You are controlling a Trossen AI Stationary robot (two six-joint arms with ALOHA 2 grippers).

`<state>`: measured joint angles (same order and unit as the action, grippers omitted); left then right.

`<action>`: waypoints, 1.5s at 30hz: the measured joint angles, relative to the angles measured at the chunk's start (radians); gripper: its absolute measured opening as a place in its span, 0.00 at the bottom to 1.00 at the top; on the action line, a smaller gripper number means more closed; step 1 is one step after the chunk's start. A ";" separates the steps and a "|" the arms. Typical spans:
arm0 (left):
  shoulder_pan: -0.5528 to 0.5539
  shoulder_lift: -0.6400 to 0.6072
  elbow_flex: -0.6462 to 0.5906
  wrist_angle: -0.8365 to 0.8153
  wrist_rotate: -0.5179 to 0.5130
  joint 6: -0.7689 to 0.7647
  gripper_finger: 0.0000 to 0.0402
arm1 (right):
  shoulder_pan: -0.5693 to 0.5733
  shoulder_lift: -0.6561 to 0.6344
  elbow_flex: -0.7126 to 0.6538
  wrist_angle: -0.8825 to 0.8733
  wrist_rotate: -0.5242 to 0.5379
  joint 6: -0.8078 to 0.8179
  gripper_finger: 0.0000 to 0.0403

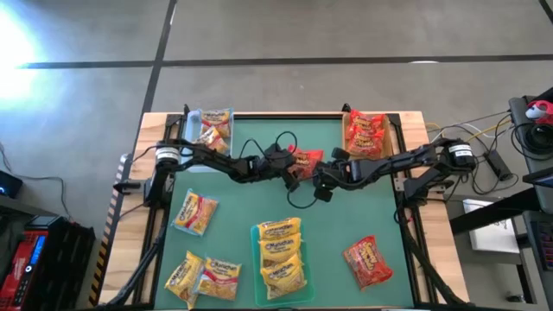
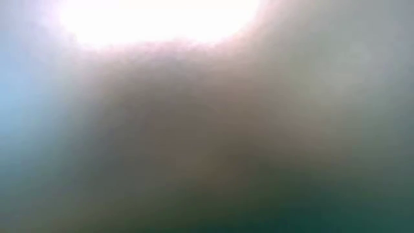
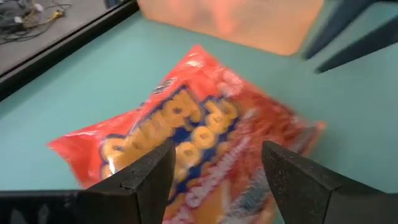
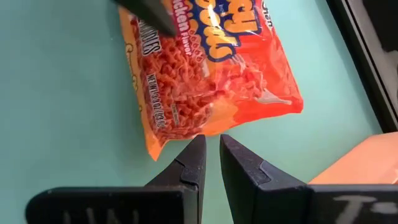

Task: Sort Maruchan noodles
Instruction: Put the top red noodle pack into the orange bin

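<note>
High view. Table [image 1: 346, 207] with green mat, both arms reaching in to meet at mid-table near the far edge. Left hand [image 1: 289, 164] and right hand [image 1: 321, 180] sit on either side of one red noodle packet [image 1: 304, 161] lying on the mat. Sorted so far, by the look of it: tan tray at far right [image 1: 396, 131] holding a stack of red packets [image 1: 366, 134]; clear tray at far left [image 1: 232, 117] holding orange-and-white packets [image 1: 215, 127]; green tray at near centre [image 1: 257, 268] holding a stack of yellow packets [image 1: 281, 250]. Loose on the mat: one yellow packet at left [image 1: 195, 212], two yellow or orange-and-white ones at near left [image 1: 204, 276], one red packet at near right [image 1: 369, 261]. Judgement: well over half is sorted, with about five packets, including the centre one, left to place.

Low view. Nothing legible; only glare and haze.

Left wrist view. Left hand's fingers [image 3: 146, 177] stand wide, just above the red noodle packet [image 3: 186, 137], which lies flat on the mat between them. Not gripped. A tan tray edge [image 3: 236, 22] shows beyond.

Right wrist view. Right hand [image 4: 211, 163] has its fingers drawn narrow, nearly together, holding nothing, tips just short of the packet's edge [image 4: 211, 68].
</note>
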<state>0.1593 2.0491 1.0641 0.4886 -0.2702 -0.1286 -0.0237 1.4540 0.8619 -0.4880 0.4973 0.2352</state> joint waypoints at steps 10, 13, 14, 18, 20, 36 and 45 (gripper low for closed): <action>-0.012 0.003 0.000 -0.042 0.005 -0.018 0.56 | -0.061 0.000 0.000 -0.009 -0.005 -0.006 0.10; -0.012 0.005 0.000 -0.069 -0.005 -0.036 0.56 | -0.069 0.000 0.000 -0.009 -0.008 -0.006 0.09; -0.012 0.005 0.000 -0.072 -0.008 -0.037 0.56 | -0.070 0.000 0.000 -0.008 -0.008 -0.014 0.09; -0.012 0.006 0.000 -0.080 -0.009 -0.037 0.56 | -0.069 -0.003 0.000 -0.003 -0.011 -0.025 0.06; -0.010 0.006 0.000 -0.091 -0.025 -0.026 0.56 | -0.069 -0.003 0.000 0.012 -0.011 -0.019 0.05; -0.006 0.003 0.001 -0.192 -0.176 0.117 0.56 | -0.085 -0.007 0.000 0.049 0.000 -0.038 0.36; -0.053 -0.024 0.001 -0.138 -0.150 0.121 0.56 | -0.187 -0.010 0.000 0.062 0.001 -0.072 0.42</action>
<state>0.1062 2.0256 1.0649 0.3504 -0.4202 -0.0074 -0.2104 1.4445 0.8619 -0.4256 0.4986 0.1636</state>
